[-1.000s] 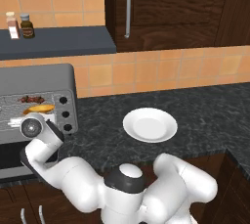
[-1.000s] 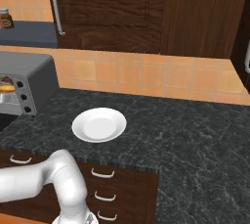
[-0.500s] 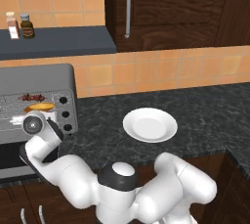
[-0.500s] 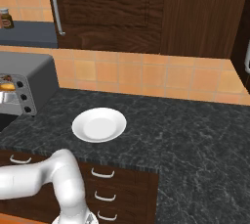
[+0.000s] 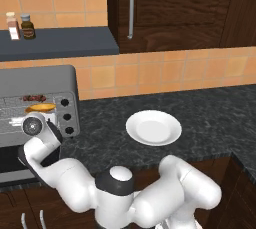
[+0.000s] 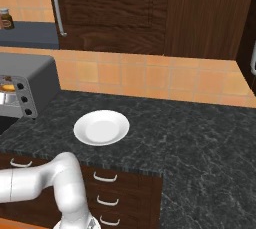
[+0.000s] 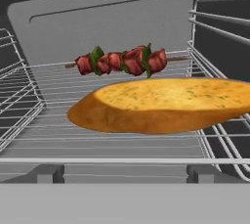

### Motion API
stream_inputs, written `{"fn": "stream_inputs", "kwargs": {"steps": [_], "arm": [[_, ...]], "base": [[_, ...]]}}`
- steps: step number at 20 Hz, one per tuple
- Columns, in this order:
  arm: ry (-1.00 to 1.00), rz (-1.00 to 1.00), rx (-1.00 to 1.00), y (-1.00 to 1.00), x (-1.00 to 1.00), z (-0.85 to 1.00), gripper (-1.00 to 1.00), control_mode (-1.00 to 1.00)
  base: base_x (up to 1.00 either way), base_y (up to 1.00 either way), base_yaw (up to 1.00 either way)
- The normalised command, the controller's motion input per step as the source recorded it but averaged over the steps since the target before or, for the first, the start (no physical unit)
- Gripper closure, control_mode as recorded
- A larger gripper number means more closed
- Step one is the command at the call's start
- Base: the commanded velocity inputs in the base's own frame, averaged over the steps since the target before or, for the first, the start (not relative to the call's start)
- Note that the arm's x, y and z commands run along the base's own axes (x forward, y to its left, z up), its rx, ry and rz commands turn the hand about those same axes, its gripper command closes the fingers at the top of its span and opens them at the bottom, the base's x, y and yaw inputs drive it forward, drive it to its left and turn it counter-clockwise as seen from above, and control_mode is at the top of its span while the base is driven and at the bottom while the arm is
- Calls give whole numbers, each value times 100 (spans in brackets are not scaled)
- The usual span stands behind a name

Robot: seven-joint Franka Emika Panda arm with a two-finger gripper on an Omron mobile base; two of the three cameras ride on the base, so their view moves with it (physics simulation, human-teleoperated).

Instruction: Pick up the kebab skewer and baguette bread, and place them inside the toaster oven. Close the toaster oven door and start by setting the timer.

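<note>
The golden baguette bread (image 7: 161,104) lies on the wire rack (image 7: 29,120) inside the toaster oven (image 5: 37,103), the red-chunked kebab skewer (image 7: 122,60) just behind it; the pincer seems spread, empty.

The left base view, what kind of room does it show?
A kitchen, most likely: a toaster oven stands on a dark stone counter, with a white plate beside it and dark wood cabinets above orange wall tiles.
</note>
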Motion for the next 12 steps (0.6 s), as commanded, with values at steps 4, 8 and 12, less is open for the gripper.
{"fn": "stream_inputs", "kwargs": {"steps": [4,8,12], "arm": [[0,0,0,12,20,-1,-100,-100],[0,0,0,12,17,-3,-100,-100],[0,0,0,10,14,-3,-100,-100]], "base": [[0,0,0],[0,0,0],[0,0,0]]}}
